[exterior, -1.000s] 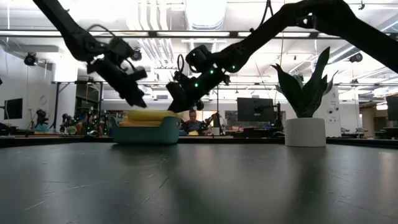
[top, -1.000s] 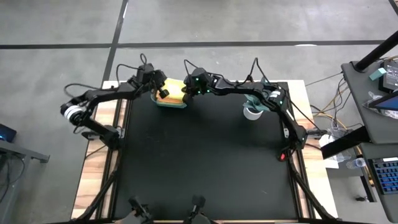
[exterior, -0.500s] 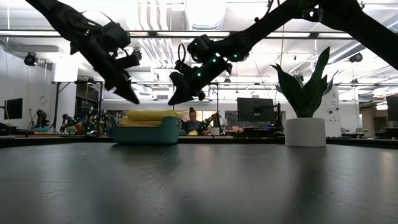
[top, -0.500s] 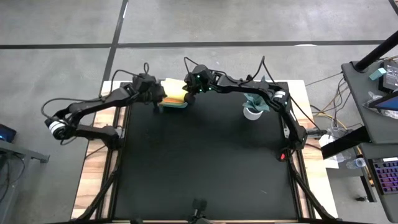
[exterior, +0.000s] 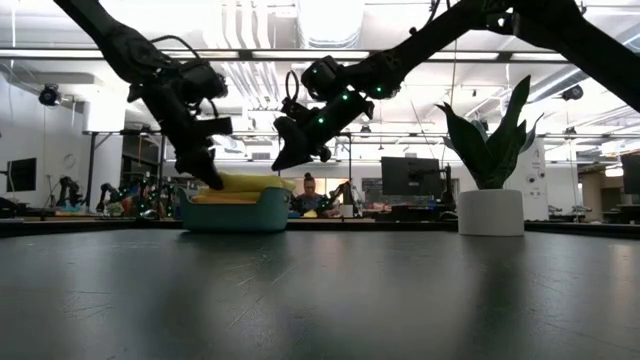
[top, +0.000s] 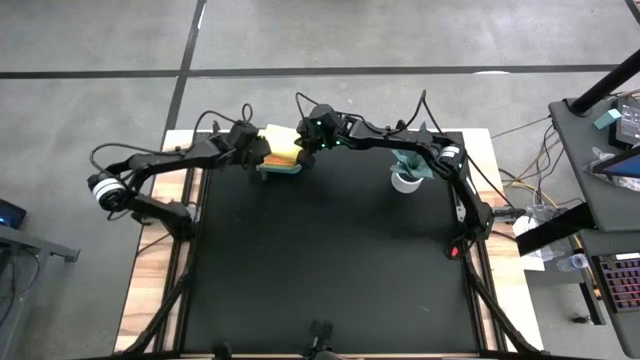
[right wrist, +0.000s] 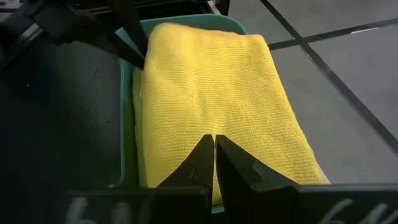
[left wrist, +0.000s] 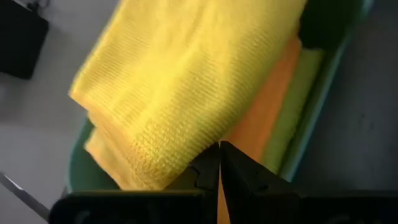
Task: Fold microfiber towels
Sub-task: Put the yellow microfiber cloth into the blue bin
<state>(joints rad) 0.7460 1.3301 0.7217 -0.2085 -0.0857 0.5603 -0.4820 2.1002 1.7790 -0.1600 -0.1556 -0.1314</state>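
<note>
The left gripper (top: 262, 152) is found at the left side of the teal bin (top: 277, 171), near the far edge of the black counter (top: 330, 260). Its fingers (left wrist: 208, 169) are pressed together and nothing is pinched between them; in the low view the tip is lowered to the top of the stack at the bin's left end. Whether it touches the cloth cannot be told.

The microfiber towels (top: 283, 147) are stacked folded inside the bin. A yellow towel (right wrist: 211, 93) is seen on top, with an orange towel (left wrist: 264, 109) and a lime green towel (left wrist: 292, 112) beneath it at one side.

The right gripper (top: 308, 143) is held above the right end of the bin, clear of the stack in the low view. Its fingers (right wrist: 202, 158) are likewise pressed together, with nothing held.

Further right, a potted plant (top: 408, 172) in a white pot is set on the counter, well apart from the bin.
</note>
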